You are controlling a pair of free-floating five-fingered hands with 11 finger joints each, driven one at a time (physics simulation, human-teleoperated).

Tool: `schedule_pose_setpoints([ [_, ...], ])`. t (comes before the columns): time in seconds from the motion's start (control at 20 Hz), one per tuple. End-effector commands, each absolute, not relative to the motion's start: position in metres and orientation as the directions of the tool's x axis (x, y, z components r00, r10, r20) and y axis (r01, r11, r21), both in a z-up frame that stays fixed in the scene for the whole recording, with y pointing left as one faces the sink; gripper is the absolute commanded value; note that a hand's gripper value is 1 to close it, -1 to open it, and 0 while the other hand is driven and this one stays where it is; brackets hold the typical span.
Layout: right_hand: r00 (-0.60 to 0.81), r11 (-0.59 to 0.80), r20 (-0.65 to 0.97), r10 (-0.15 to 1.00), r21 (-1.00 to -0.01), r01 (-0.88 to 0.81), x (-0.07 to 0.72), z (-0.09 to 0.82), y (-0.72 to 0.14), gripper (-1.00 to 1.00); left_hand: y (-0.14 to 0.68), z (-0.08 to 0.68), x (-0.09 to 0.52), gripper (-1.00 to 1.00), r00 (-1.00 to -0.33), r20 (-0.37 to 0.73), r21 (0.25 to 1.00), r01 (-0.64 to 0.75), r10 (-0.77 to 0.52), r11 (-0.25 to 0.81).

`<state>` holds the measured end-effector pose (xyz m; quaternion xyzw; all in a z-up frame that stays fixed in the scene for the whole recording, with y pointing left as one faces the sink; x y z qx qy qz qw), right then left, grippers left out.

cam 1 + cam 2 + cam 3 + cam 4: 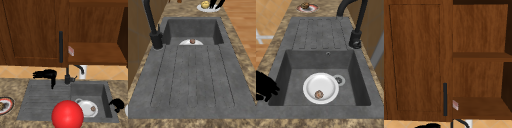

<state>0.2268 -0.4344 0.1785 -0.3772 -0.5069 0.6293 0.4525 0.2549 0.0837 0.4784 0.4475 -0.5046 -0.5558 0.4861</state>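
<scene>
The left hand (46, 75) hangs over the draining board (45, 97), fingers loosely open, holding nothing; the right hand (117, 104) hovers beside the sink (106, 100), near a white plate (88, 108). I cannot tell its fingers' state.

Speckled stone surface (15, 86) with inset grey sink (47, 100); open wall shelf (97, 53) above.

Surface carried a red-rimmed plate (4, 105) of food at left and a white plate (208, 7) with a yellow item at right. Sink basin (293, 60) held a white plate (323, 85) bearing a small brown morsel (318, 94). A small pink box (71, 50) sat at the shelf's left edge.
</scene>
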Motion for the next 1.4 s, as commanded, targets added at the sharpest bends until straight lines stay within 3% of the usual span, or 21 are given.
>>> schedule_pose_setpoints([
  [0.0,-0.306,-0.077,-0.016,0.952,-0.979,-0.187,0.227,0.178,-0.434,0.00,0.084,0.456,0.255,-1.00,-0.249,-0.007,0.996,0.083,-0.968,-0.029],
  [1.35,-0.306,-0.077,-0.016,0.952,-0.979,-0.187,0.227,0.178,-0.434,0.00,0.084,0.299,0.257,-1.00,-0.589,-0.001,0.995,0.080,-0.808,-0.059],
])
